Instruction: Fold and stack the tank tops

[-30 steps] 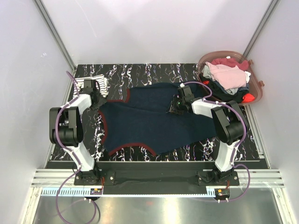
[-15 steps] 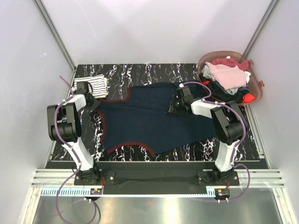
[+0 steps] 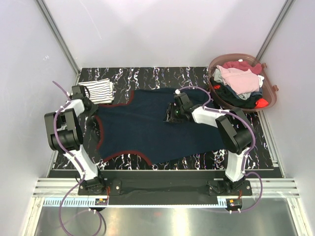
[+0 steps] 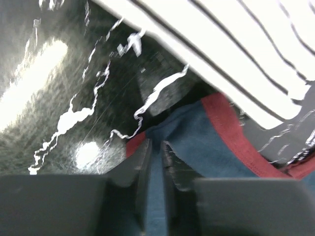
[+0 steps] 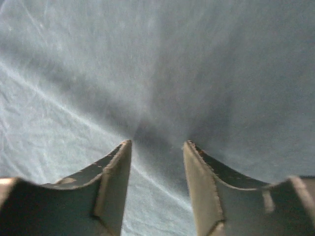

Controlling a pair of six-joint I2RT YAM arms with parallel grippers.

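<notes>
The dark navy tank top point(image 3: 142, 128) with dark red trim lies spread flat across the middle of the table. The white, navy-striped tank top point(image 3: 101, 90) lies folded at the back left, touching the navy top's strap. My left gripper point(image 3: 88, 102) is shut on the navy top's strap at the red trim; in the left wrist view the cloth point(image 4: 197, 142) runs between my narrow jaws point(image 4: 156, 147), with the striped top point(image 4: 236, 49) just beyond. My right gripper point(image 3: 170, 117) is down on the navy top's middle; its jaws point(image 5: 157, 143) stand partly apart with navy cloth point(image 5: 162, 73) nearly flat beneath and between them, in soft, shallow folds.
A pinkish basket point(image 3: 269, 101) heaped with pink, grey, red and black clothes point(image 3: 238, 81) stands at the back right corner. White walls with metal rails close in the black marbled table point(image 3: 157, 74) on both sides and the back.
Both grippers have moved left, dragging the navy tank top leftward. The left gripper has swung off the striped top, which shows more fully.
</notes>
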